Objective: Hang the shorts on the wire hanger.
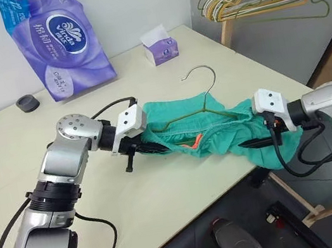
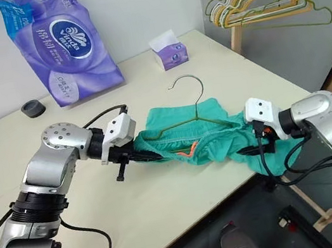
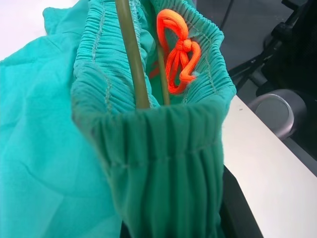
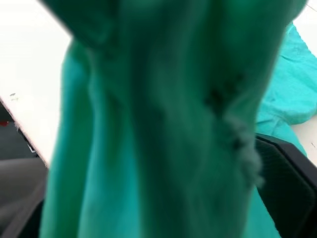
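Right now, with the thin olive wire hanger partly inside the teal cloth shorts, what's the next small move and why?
Probably draw the left gripper back from the teal cloth shorts. The thin olive wire hanger already runs inside the waistband, the left gripper is shut on the waistband's left end, and cloth drapes over the table edge.

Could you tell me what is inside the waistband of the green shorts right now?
Inside the shorts waistband run the wire hanger's olive bars and a knotted orange drawstring. The hanger's lower bar shows in the open waistband.

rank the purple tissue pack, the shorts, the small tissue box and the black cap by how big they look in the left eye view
1. Purple tissue pack and shorts: alike, unranked.
2. Small tissue box.
3. Black cap.
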You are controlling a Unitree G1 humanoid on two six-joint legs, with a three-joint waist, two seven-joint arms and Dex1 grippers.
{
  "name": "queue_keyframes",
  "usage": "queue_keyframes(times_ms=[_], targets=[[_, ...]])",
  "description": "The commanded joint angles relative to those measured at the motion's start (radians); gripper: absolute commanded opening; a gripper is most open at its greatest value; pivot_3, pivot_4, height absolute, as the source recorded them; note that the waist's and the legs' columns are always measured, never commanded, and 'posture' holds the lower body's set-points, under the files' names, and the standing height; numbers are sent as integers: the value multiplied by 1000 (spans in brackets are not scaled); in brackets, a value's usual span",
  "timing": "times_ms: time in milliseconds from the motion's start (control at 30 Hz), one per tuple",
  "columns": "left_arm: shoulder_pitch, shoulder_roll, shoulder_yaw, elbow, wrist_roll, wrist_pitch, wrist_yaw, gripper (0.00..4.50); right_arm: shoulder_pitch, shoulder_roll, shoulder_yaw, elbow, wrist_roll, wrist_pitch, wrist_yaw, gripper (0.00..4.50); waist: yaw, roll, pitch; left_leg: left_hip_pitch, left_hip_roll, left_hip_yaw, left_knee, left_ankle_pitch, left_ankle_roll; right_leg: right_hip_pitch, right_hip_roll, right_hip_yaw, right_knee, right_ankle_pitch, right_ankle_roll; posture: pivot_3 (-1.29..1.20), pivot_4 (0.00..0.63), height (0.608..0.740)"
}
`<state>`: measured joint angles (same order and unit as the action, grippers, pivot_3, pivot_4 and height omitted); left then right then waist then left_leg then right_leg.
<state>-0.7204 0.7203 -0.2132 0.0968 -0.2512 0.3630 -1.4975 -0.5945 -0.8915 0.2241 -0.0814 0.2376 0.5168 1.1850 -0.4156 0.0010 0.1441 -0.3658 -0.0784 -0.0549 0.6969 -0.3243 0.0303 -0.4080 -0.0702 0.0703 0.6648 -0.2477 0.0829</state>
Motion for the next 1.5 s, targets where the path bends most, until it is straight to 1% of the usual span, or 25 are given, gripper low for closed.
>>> queue_keyframes(times_ms=[33,333,367,467,533,600,667,733,833,933,1033,1167,1300,1367,1433,1500], targets=[[-12,19,18,-30,-15,-12,-8,0,-46,3,-1,-6,6,13,37,3267,0,0,0,0,0,0,0,0,0,0,0,0,0,0,0,-399,82,740],[4,29,19,-37,-15,-31,-5,0,-62,13,7,-43,23,44,83,171,1,-1,-2,0,0,0,0,0,0,0,0,0,0,0,0,-393,77,740],[5,28,19,-35,-13,-36,-3,0,-63,14,6,-46,25,48,85,39,0,-1,-2,0,0,0,0,0,0,0,0,0,0,0,0,-394,76,740],[1,12,28,-16,-22,-16,21,0,-64,16,-3,-65,42,73,92,39,2,-2,-5,0,0,0,0,0,0,0,0,0,0,0,0,-395,76,740],[-19,-17,48,21,-26,13,76,0,-64,17,-6,-75,45,83,93,39,2,-3,-7,0,0,0,0,0,0,0,0,0,0,0,0,-397,75,740],[-25,-13,46,59,-4,-29,71,716,-62,16,-13,-85,51,95,94,0,2,-5,-9,0,0,0,0,0,0,0,0,0,0,0,0,-401,75,740],[-32,-1,49,105,24,-88,77,1246,-56,13,-23,-93,59,110,95,0,2,-6,-10,0,0,-1,0,0,0,0,0,0,0,0,0,-403,75,740],[-48,8,66,143,22,-100,85,1799,-51,11,-29,-99,66,122,90,0,1,-6,-10,0,0,-1,0,0,0,0,0,0,0,0,0,-403,75,740],[-92,25,121,205,-3,-75,120,1799,-40,11,-39,-108,78,145,75,0,1,-6,-10,0,0,-1,0,0,0,0,0,0,0,0,0,-405,74,740],[-106,56,165,230,-15,-62,135,1799,-33,12,-53,-107,93,178,55,0,-1,-6,-10,0,0,-1,0,0,0,0,0,0,0,0,0,-405,74,740],[-104,99,202,268,4,-96,163,1799,-27,6,-66,-96,102,224,31,0,-2,-7,-11,0,0,-1,0,0,0,0,0,0,0,0,0,-402,77,740],[-127,119,270,318,-10,-101,241,1799,0,-18,-117,-78,122,292,-12,0,1,-7,-11,0,0,-1,0,0,0,0,0,0,0,0,0,-398,78,740],[-64,117,270,251,-32,-73,220,1799,18,-3,-169,-96,160,369,-61,0,4,-7,-12,-1,0,-1,0,0,0,0,0,0,0,0,0,-403,79,740],[-36,111,267,212,-55,-50,200,1799,37,-14,-194,-114,185,423,-77,0,2,-8,-14,0,0,-1,0,0,0,0,0,0,0,0,0,-409,78,740],[-7,106,256,136,-96,13,169,1799,65,-41,-238,-115,205,480,-96,0,3,-8,-14,-1,0,-1,0,0,0,0,0,1,1,0,0,-415,79,740],[26,101,232,39,-129,59,141,2159,93,-67,-297,-101,218,535,-130,0,5,-9,-14,-1,0,-2,0,0,0,0,0,1,0,0,0,-418,78,740]])
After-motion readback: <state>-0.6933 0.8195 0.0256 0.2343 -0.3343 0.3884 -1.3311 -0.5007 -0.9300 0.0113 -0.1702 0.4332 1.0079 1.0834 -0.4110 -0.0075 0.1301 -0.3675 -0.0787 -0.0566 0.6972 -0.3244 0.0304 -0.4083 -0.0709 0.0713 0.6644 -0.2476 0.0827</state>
